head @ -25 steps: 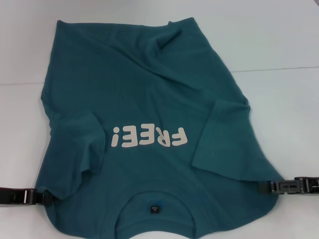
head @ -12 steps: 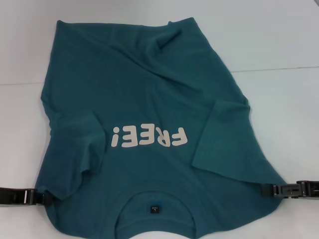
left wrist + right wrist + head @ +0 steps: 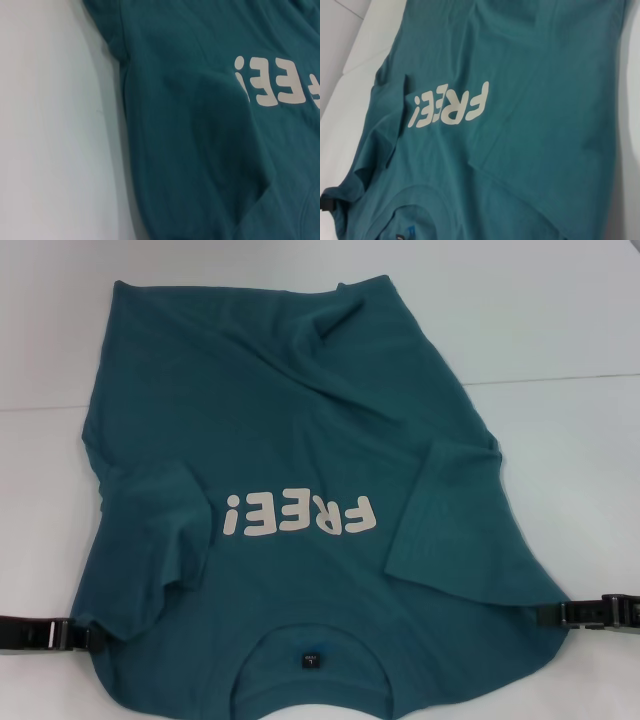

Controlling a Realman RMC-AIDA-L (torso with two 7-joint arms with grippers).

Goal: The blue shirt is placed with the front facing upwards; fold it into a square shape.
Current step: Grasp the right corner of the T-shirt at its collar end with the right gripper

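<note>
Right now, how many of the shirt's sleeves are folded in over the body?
2. One sleeve lies folded in over the blue shirt on the robot's left, near the left gripper; the other sleeve lies folded in on the right, near the right gripper.

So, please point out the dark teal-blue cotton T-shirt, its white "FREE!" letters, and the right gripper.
dark teal-blue cotton T-shirt (image 3: 280, 390), head view, plain chest cloth.
white "FREE!" letters (image 3: 300, 516), head view, middle letters.
right gripper (image 3: 575, 613), head view, black tip beside shirt's edge.

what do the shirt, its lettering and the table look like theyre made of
The blue shirt: soft matte knit, probably cotton, since it creases and drapes. The FREE! lettering: flat off-white print, likely vinyl or ink, with crisp edges. The table: smooth white hard surface, perhaps laminate, with a faint sheen and a seam line.
</note>
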